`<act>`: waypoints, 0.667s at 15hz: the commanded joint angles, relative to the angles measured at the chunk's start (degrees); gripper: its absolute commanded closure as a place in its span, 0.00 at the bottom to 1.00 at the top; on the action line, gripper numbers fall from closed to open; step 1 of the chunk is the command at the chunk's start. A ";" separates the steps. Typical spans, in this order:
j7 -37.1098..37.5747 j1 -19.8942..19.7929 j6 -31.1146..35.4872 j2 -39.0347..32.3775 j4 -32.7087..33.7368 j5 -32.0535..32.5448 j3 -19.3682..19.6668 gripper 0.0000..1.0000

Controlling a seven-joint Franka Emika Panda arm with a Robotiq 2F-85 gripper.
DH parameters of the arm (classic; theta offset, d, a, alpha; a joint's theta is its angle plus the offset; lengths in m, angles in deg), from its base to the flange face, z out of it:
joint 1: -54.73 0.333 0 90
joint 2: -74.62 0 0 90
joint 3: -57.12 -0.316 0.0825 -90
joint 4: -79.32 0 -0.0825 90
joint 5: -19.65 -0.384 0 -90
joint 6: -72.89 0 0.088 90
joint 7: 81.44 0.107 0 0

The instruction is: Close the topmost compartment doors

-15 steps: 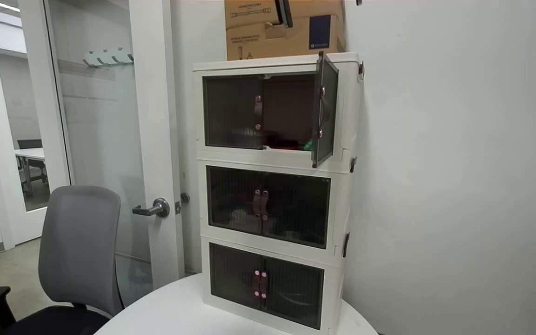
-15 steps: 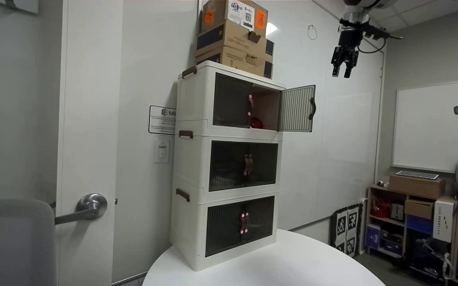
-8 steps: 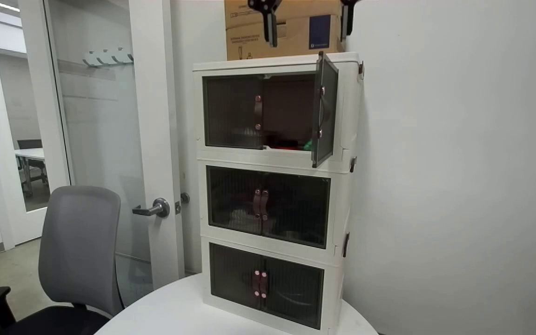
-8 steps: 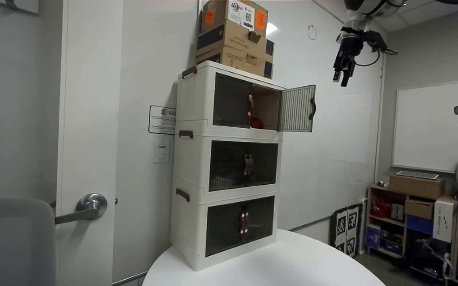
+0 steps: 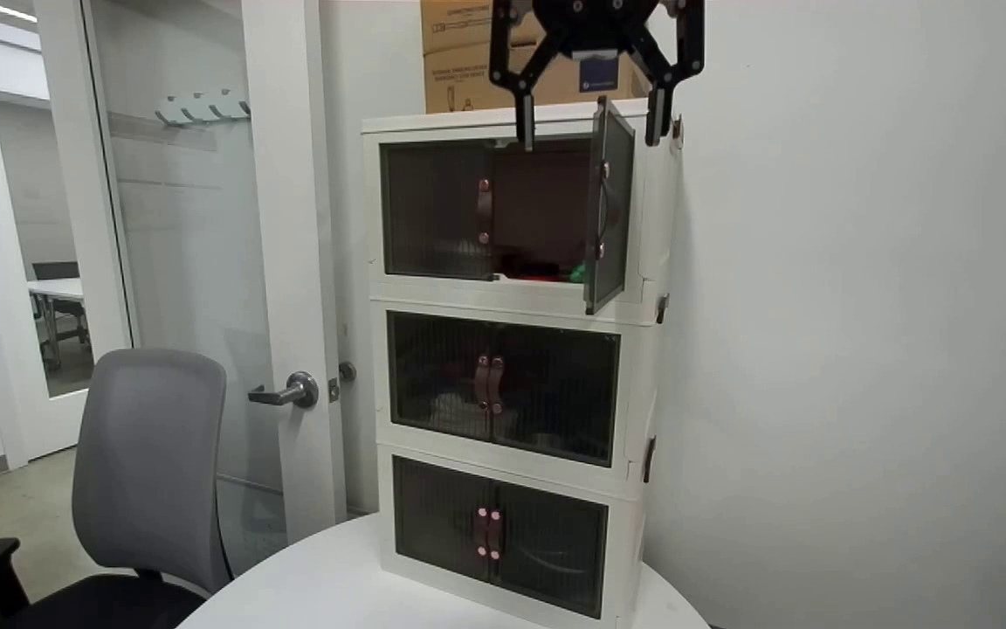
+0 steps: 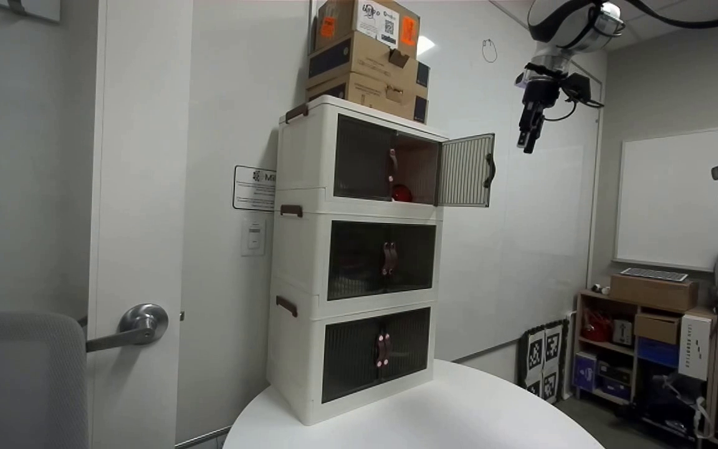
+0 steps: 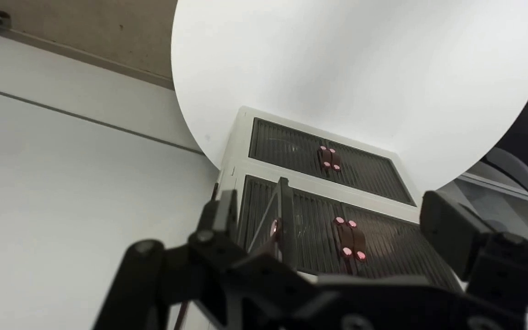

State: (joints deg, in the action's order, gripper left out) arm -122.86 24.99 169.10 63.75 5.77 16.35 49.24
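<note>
Seeing topmost compartment doors (image 5: 435, 210) on the highest tier of the cabinet (image 6: 296, 249), standing near the edge of the round white table (image 6: 459, 411). Have one panel (image 6: 364, 159) flush with the cabinet front, plus a swung-out panel (image 6: 466, 171) hinged at the front's side edge. Can see a red object (image 6: 402, 193) inside, in the uncovered half. Got end effector (image 5: 592, 142) hanging near the swung-out panel, apart from it, with fingers (image 5: 658, 118) spread wide. Have cardboard boxes (image 6: 365, 62) stacked on the cabinet top.
</note>
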 commanded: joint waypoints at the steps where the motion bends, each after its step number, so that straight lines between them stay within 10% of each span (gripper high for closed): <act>1: -7.02 0.28 4.28 0.98 -2.96 -0.26 -1.06 0.00; 10: -16.95 2.35 15.46 2.32 -9.16 0.75 -4.97 0.00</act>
State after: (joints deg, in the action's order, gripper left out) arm -136.78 26.76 180.31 64.50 -0.26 16.50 45.00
